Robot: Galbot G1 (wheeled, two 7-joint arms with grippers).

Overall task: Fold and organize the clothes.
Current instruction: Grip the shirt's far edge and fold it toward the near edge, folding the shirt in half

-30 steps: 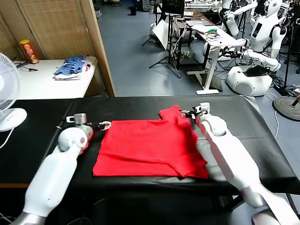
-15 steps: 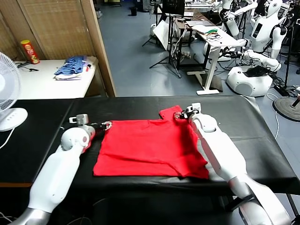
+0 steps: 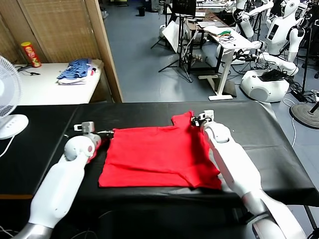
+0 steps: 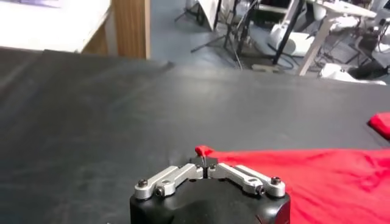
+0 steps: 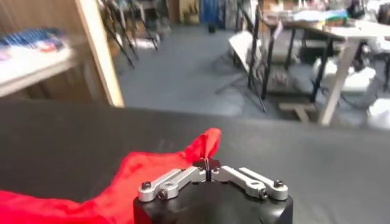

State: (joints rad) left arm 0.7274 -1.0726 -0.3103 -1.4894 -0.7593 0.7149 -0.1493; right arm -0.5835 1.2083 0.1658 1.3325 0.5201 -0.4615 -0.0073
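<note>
The black table [image 3: 279, 124] fills the near part of the head view, and on it, a little right of centre, lies the red shirt [image 3: 157, 157]. The shirt is spread flat with its long axis running 9 to 3 o'clock; one sleeve sticks up at the far right corner, pointing toward 12 o'clock, and its near right edge is rumpled. No print shows on the upper face.

The left arm reaches from 7 o'clock along the table to the shirt's far left corner. The left gripper [image 4: 205, 163] is clenched on that corner: a small red nub of cloth stands up between the closed fingertips in the left wrist view.

The right arm stretches from 5 o'clock across the shirt's right side to the raised sleeve. The right gripper [image 5: 208, 165] is likewise pinched on the shirt, and the sleeve rises in a red peak just beyond its tips.

At 10 o'clock, a white side table [image 3: 45, 87] holds a blue striped pile [image 3: 76, 70] and a red can [image 3: 31, 54]. A white fan [image 3: 9, 102] stands at 9 o'clock.
</note>
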